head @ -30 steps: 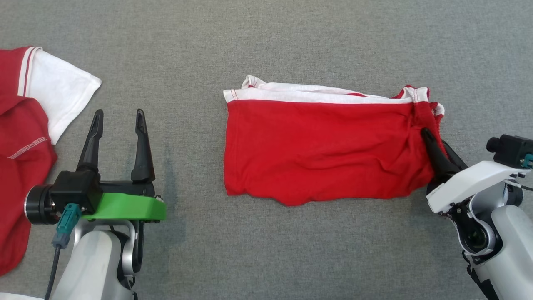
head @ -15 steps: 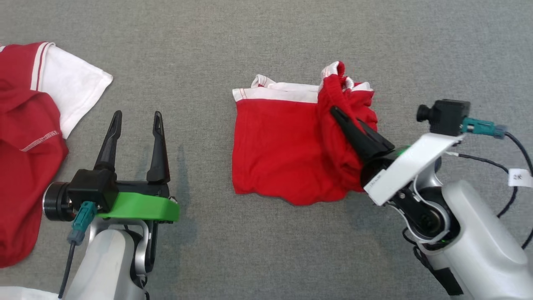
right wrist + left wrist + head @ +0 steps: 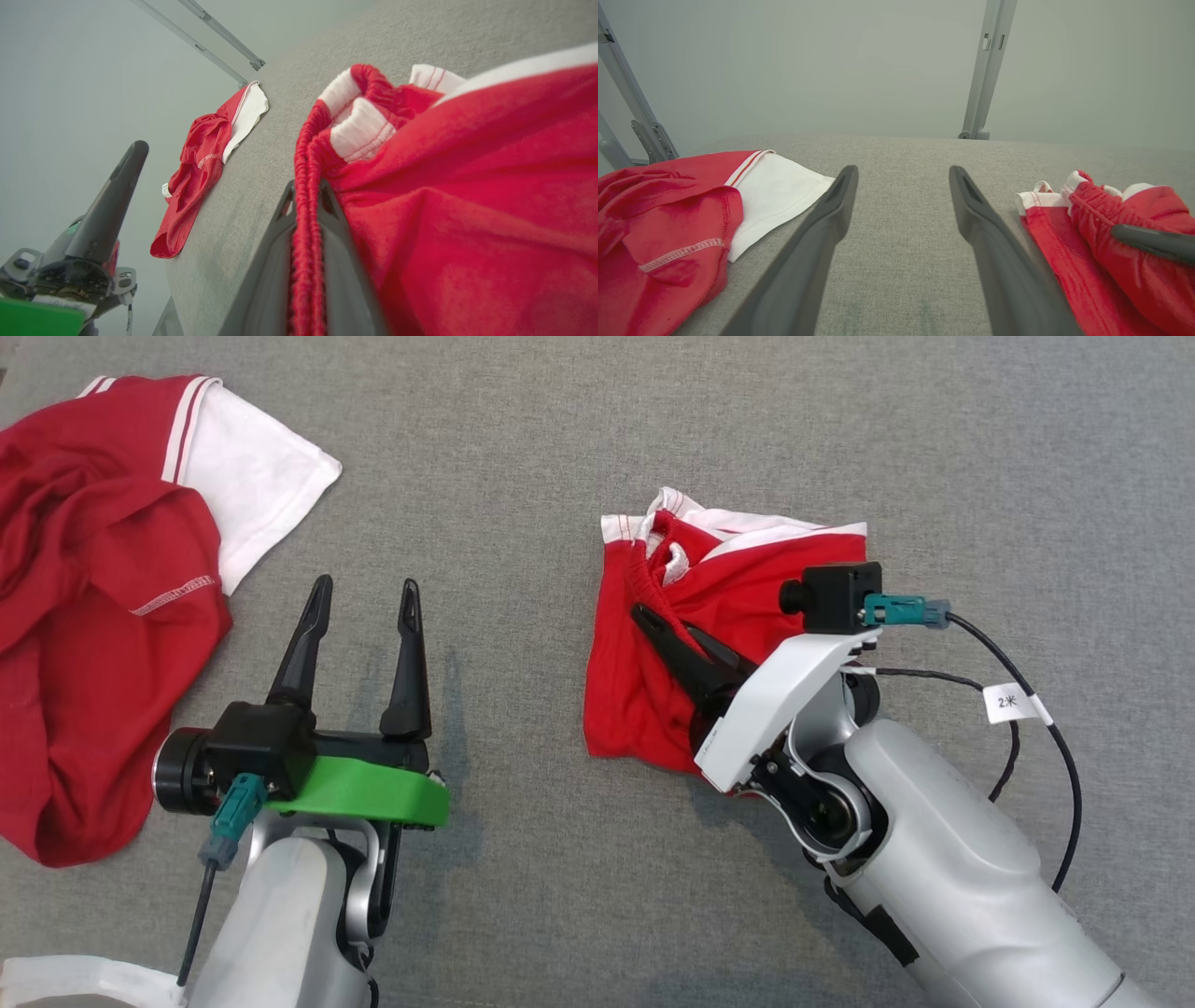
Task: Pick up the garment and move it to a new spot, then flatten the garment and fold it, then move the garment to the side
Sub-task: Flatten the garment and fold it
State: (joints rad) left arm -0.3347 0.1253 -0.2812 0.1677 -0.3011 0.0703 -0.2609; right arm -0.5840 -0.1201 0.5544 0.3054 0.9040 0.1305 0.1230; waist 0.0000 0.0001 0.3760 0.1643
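The garment [image 3: 635, 709], red shorts with a white trim, lies half doubled over on the grey cloth surface. My right gripper [image 3: 644, 614] is shut on its gathered red waistband, which it holds over the garment's left part. In the right wrist view the waistband [image 3: 306, 186] runs pinched between the two fingers, with red cloth [image 3: 467, 210] bulging to the right. My left gripper [image 3: 366, 584] stands open over bare surface to the left of the garment, nothing between its fingers [image 3: 831, 219]. The left wrist view shows the garment [image 3: 1064, 242] at the right.
A second red garment with a white sleeve [image 3: 93, 616] lies crumpled at the far left; it shows in the left wrist view [image 3: 668, 210] and the right wrist view [image 3: 196, 168]. Grey metal posts [image 3: 985, 70] stand behind the table's far edge. A cable [image 3: 1027, 691] hangs off my right wrist camera.
My right gripper has swept leftward with the garment's right edge, doubling it over the left part. The head camera has turned, shifting the whole picture. The left gripper stays open.
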